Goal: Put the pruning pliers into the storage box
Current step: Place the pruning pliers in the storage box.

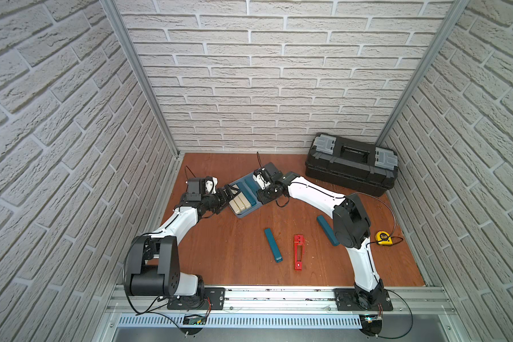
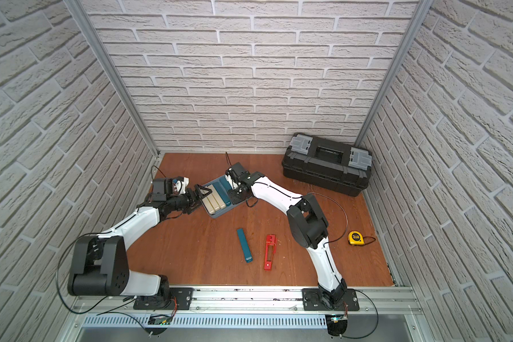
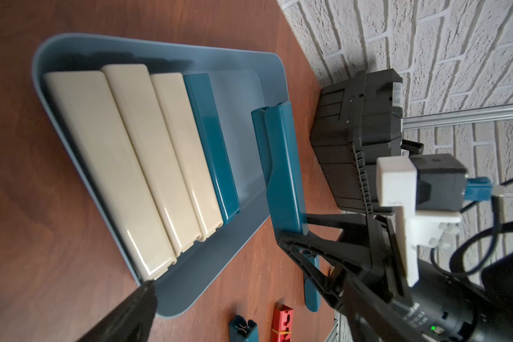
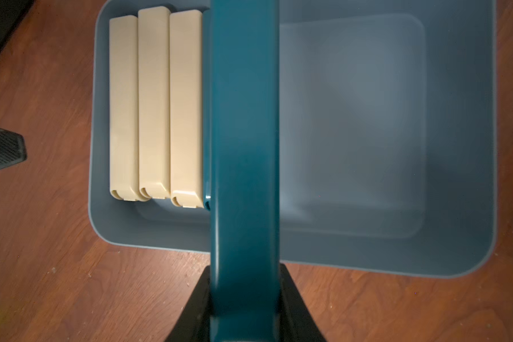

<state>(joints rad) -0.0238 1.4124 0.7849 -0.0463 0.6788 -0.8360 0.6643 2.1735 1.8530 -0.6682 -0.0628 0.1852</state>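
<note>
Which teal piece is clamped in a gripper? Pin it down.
The teal piece in the right gripper, above the storage box. A second teal piece lies inside the box; two more lie on the table.

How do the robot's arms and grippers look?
The left arm and right arm have white curved shells, black joint housings and thin black cables. The left gripper and right gripper are black, with triangular fingers and white camera brackets.

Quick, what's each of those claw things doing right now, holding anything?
Left end effector: open, holding nothing.
Right end effector: closed on teal pruning pliers, over the storage box.
</note>
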